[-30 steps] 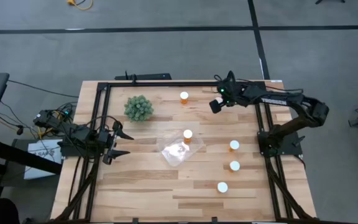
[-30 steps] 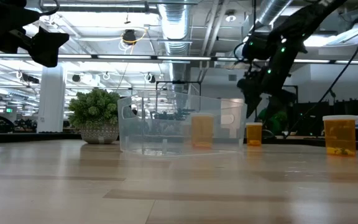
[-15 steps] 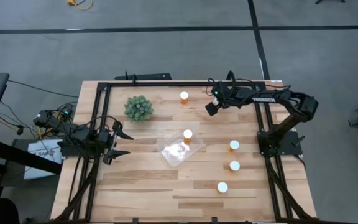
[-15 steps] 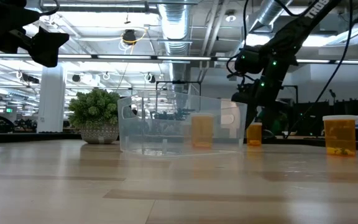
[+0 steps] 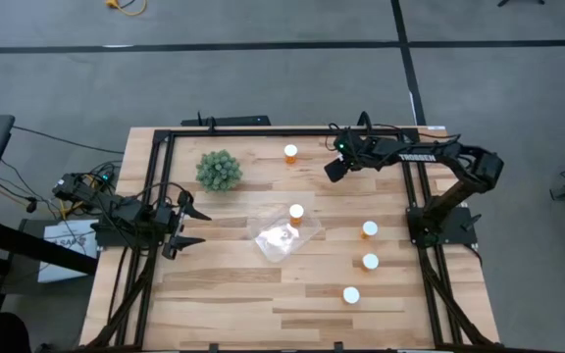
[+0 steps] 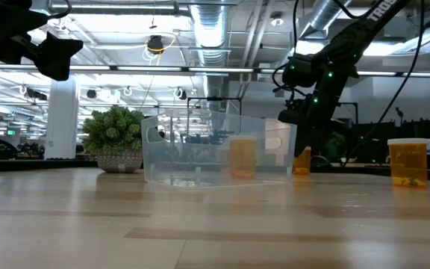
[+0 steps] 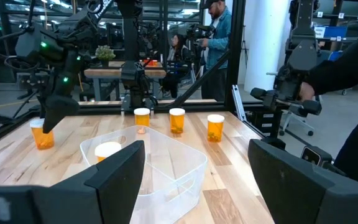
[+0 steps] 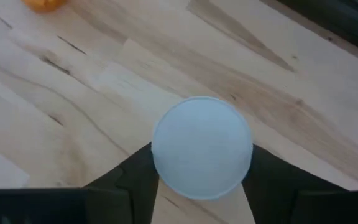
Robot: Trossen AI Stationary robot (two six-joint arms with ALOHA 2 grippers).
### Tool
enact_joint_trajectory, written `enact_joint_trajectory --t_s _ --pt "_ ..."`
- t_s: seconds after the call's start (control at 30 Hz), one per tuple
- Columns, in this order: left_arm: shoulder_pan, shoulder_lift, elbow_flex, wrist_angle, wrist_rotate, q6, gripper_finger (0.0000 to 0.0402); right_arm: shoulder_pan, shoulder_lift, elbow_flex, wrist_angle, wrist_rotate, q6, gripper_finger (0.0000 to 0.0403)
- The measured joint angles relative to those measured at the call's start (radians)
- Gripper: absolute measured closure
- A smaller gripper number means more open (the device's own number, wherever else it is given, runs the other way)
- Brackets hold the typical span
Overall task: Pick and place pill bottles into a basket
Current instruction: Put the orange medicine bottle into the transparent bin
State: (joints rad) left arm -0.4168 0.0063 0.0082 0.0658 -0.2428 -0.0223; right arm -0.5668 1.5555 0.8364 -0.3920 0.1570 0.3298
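Note:
My right gripper (image 5: 333, 169) is at the table's far right, shut over a pill bottle (image 6: 302, 161), orange with a white cap (image 8: 202, 146). The gripper hides this bottle in the high view. Another bottle (image 5: 290, 152) stands to its left, and three (image 5: 369, 229) (image 5: 370, 261) (image 5: 350, 294) stand along the right side. One more bottle (image 5: 296, 212) is at the far corner of the clear basket (image 5: 278, 240); inside or beside it, I cannot tell. My left gripper (image 5: 179, 227) waits open at the table's left edge. My right gripper pinches the bottle's round white cap (image 8: 166, 155) between its two fingers (image 8: 135, 171), one on each side. The fingers come from above, pointing down. The bottle leans a little below them, its bottom at table level.
A green ball-shaped plant (image 5: 219, 171) stands at the far left. A black frame rail (image 5: 263, 133) runs round the table's edges. Bare wood lies in front of the basket. People (image 7: 216, 37) stand in the room beyond the table.
My right gripper has gone down and a little toward the table's left edge, onto the far-right pill bottle, and has shut on its cap. The bottle, upright before, now leans slightly.

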Motion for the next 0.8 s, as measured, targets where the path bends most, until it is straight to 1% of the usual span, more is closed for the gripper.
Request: enact_joint_trajectory --t_s 0.1,0.27,0.43,0.53,0.7,0.8 --pt "0.000 0.000 0.000 0.000 0.000 0.000 0.0125 0.010 0.000 0.001 -0.001 -0.001 -0.013 0.0220" --pt "0.000 0.000 0.000 0.000 0.000 0.000 0.0125 0.035 0.000 0.055 -0.032 -0.001 -0.036 0.0201" --pt "0.000 0.000 0.000 0.000 0.000 0.000 0.0125 0.069 0.000 0.160 -0.091 -0.007 -0.073 0.0221" --pt "0.000 0.000 0.000 0.000 0.000 0.000 0.0125 0.103 0.000 0.240 -0.144 -0.047 -0.104 0.0225" --pt "0.000 0.000 0.000 0.000 0.000 0.000 0.0125 0.188 0.000 0.389 -0.215 -0.133 -0.144 0.0203" --pt "0.000 0.000 0.000 0.000 0.000 0.000 0.0125 0.251 0.000 0.475 -0.233 -0.180 -0.148 0.0207"
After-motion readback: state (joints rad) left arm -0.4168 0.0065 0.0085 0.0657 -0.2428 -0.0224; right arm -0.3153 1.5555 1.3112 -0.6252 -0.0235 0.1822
